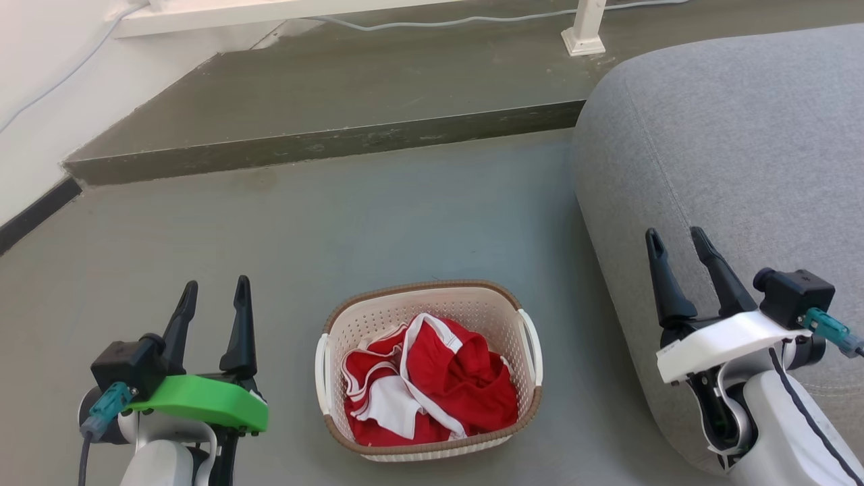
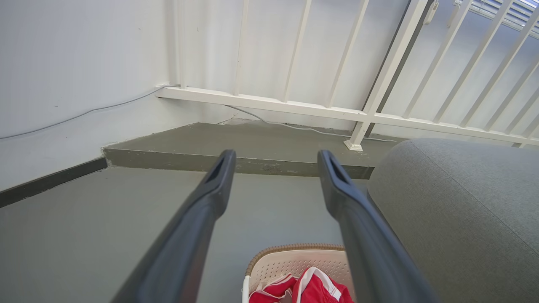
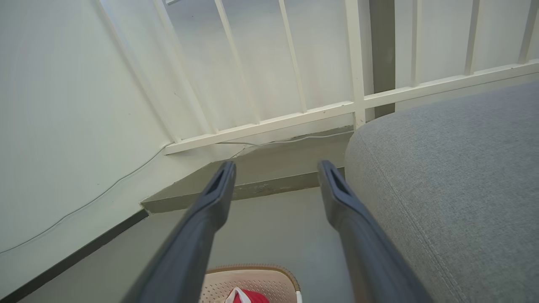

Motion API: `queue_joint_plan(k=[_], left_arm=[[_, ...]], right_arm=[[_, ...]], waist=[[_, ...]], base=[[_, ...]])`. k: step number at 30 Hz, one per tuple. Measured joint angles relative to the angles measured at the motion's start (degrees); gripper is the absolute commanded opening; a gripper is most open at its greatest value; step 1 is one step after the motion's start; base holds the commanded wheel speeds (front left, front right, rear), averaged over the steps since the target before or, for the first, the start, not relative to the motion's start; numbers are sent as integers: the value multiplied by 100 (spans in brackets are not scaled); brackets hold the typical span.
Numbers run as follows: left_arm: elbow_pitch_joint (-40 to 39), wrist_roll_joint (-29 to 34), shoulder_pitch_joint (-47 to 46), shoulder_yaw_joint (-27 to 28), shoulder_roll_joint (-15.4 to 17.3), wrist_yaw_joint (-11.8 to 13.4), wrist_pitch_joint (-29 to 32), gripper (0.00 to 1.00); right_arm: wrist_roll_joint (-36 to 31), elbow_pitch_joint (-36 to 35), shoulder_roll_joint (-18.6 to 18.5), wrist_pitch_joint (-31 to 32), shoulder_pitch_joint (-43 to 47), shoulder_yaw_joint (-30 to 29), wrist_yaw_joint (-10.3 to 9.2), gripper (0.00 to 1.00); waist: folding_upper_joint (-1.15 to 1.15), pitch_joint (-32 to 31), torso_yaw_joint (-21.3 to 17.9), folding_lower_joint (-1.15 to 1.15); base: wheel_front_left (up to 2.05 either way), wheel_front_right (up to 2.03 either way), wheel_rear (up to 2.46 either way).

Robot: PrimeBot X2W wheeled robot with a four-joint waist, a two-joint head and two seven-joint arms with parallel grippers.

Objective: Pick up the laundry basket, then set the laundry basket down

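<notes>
- Left gripper (image 1: 216, 283): I am reading it as open, its two fingers standing apart with nothing between them. It is hovering to the left of the laundry basket (image 1: 466, 312) and is not touching it.
- Right gripper (image 1: 673, 233): it is likewise spread and empty, hovering to the basket's right and well apart from it, and showing against the grey sofa (image 1: 729, 148).
- Laundry basket: it is sitting upright on the floor (image 1: 378, 216) between the two grippers, with one white handle (image 1: 321, 378) facing left and the other handle (image 1: 534, 341) facing right.
- Red-and-white garment (image 1: 439, 385): it is lying heaped inside the basket, below the rim.
- Stage: this layout is fitting both a basket waiting to be gripped and one set down and released, so I am not judging which.
- Handling: either way, I am aiming to move both arms level and together, with the fingers clear of the brown rim and the right forearm off the sofa.
</notes>
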Motion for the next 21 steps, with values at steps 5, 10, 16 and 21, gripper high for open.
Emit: queue_joint_plan(k=[5,10,16,21], left_arm=[[155,-13,49,-12,-19,-1,26,0],[297,-100,177,-16,-33,-1,36,0],[369,-614,177,83,-35,0,237,0],[380,-1054,177,109,-36,0,337,0]], right_arm=[[0,138,52,1,109,-12,-1,0],[70,277,155,21,307,-8,-1,0],[609,274,169,146,306,-149,0,0],[1035,269,185,264,306,-245,9,0]], waist=[[0,1,1,0],[0,-2,3,0],[0,-44,46,0],[0,-67,72,0]], base=[[0,0,0],[0,0,0],[0,0,0],[0,0,0]])
